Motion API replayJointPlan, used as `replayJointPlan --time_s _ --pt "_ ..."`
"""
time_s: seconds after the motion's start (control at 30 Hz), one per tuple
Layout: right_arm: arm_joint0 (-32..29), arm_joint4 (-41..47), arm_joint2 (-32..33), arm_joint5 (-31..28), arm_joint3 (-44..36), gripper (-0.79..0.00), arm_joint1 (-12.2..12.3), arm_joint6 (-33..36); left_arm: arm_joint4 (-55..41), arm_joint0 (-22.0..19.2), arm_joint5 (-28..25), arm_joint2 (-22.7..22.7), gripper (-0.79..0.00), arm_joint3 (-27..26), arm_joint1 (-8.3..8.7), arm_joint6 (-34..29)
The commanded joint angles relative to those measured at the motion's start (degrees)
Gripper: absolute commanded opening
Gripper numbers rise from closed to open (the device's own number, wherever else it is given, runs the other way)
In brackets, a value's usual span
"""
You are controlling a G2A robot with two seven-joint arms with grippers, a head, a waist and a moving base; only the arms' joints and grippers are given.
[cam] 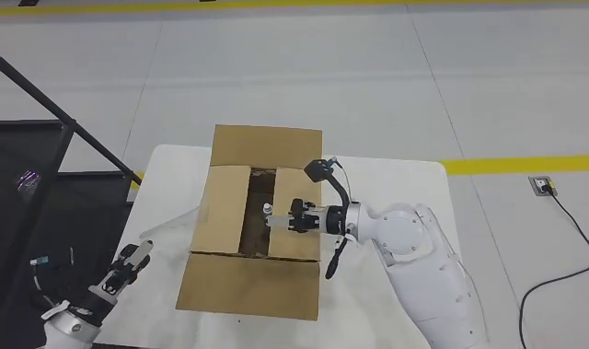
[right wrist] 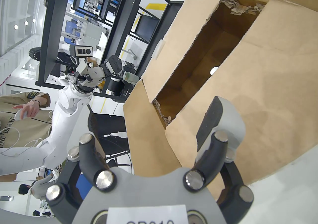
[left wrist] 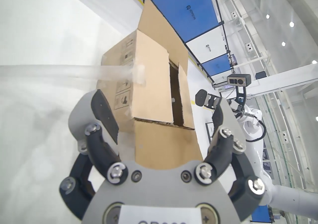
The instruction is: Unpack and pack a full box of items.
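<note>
We see the box (cam: 221,215) standing mid-worktop (cam: 405,188), its top flaps nearly shut with a narrow gap between them. Our right gripper (cam: 282,220) hangs over that gap, fingers spread wide and empty. The left gripper (cam: 138,255) sits near the worktop's left edge, fingers wide too. The flaps look light and stiff, so we'd grip a free edge beside the gap.

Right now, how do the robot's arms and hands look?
The left arm and right arm have smooth white shells; the right carries a black cable and a black camera on a stalk. The left hand and right hand each have a grey plate with a white label, black links, two black-padded fingers.
</note>
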Motion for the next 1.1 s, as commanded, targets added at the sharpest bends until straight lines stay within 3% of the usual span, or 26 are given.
replayJointPlan --time_s 0.0,0.17,0.33,0.5,0.7,1.07 --pt "0.0 0.0 0.0 0.0 0.0 0.000 0.0 0.0 -1.9 1.0 -0.3 -1.4 0.000 1.6 0.24 -3.5" --pt "-1.2 0.2 0.3 0.2 0.2 0.000 0.2 -1.9 -0.9 2.1 -2.3 -2.8 0.000 4.1 1.11 -12.9" --pt "-2.1 5.0 3.0 0.3 3.3 0.000 0.3 -9.7 -0.8 1.1 -4.8 -1.5 0.000 5.3 2.15 -24.0" --pt "-1.8 9.2 5.0 1.3 7.6 0.000 0.0 -22.5 -2.1 -1.1 -5.6 1.4 0.000 7.6 3.02 -32.3" --pt "1.6 8.4 3.6 3.9 14.9 0.000 -1.0 -37.7 -8.7 -3.1 -4.7 4.5 0.000 8.2 3.52 -37.0" --pt "13.2 10.3 0.2 1.2 34.4 0.000 -2.9 -45.1 -16.9 -4.4 -2.3 5.0 0.000 6.5 4.38 -39.4"
